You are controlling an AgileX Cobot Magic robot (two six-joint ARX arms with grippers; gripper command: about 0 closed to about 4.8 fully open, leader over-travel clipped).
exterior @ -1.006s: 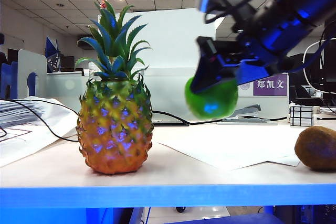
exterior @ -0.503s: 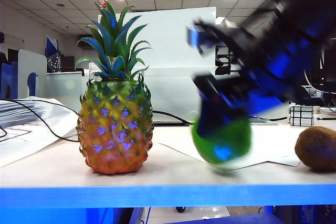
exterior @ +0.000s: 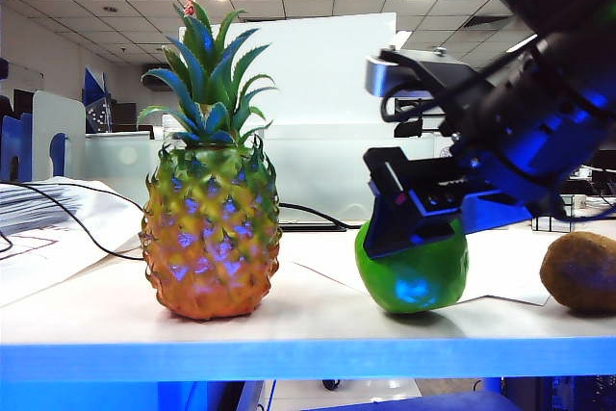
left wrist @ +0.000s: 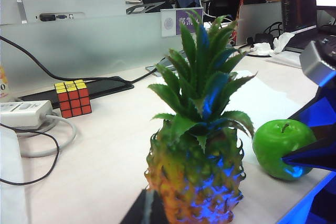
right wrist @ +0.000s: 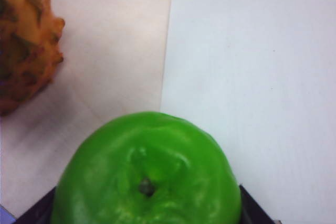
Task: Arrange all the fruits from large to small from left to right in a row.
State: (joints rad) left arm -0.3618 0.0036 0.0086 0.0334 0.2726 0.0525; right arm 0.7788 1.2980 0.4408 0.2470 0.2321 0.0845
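- Office table (exterior: 87,310): pineapple (exterior: 212,238) at left, kiwi (exterior: 580,271) at right.
- Right gripper (exterior: 416,228) clamps the green apple (exterior: 414,276), seemingly resting between them.
- Left gripper (left wrist: 149,211): closed, empty.
- Next: release, withdraw.

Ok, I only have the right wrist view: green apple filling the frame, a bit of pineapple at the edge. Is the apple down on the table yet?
Observer: In the exterior view the apple sits on the table, with the right gripper clamped around its upper half.
Operator: Where's the kiwi?
Observer: The kiwi lies to the right of the apple in the exterior view, with a gap between them.
Operator: And the pineapple, is it upright?
Observer: Yes, the pineapple stands upright to the left of the apple, not touching it.
Operator: Anything else around?
Observer: The left wrist view shows a Rubik's cube farther back, behind the pineapple. The left gripper shows only as a dark sliver.
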